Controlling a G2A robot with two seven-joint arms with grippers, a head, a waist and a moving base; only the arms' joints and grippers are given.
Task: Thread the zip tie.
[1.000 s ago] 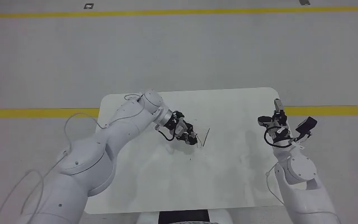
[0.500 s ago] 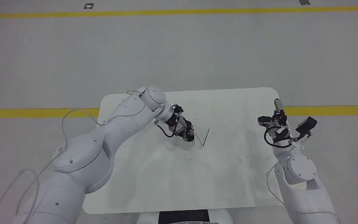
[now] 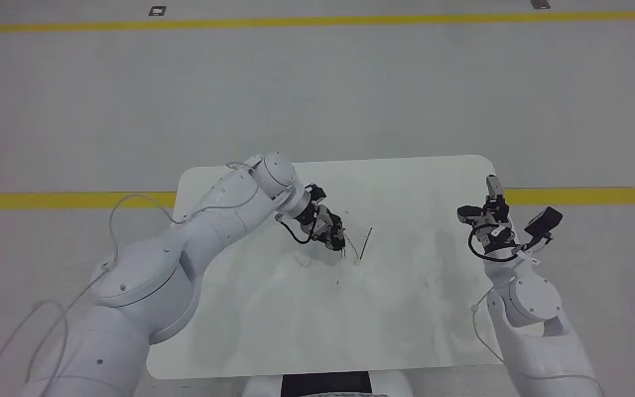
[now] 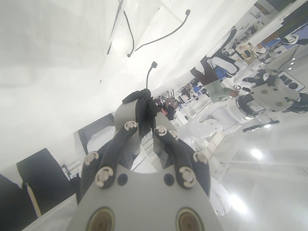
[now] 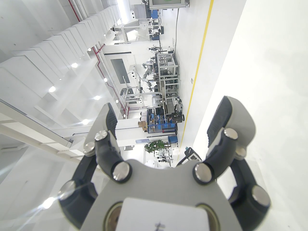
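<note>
Left end effector: fingers pressed together, clamped on a black zip tie. A short length of strap sticks out past the fingertips, bending slightly, with the small square head at its free end. The rest of the strap is hidden between the pads. Just ahead of those tips, three loose zip ties lie on the white desk, one straight and two curved, with the straight one crossing a curved one. None touches the held tie. Right end effector: fingers spread apart, nothing between them. It sits at the desk's edge, well apart from the ties and the other end effector.
</note>
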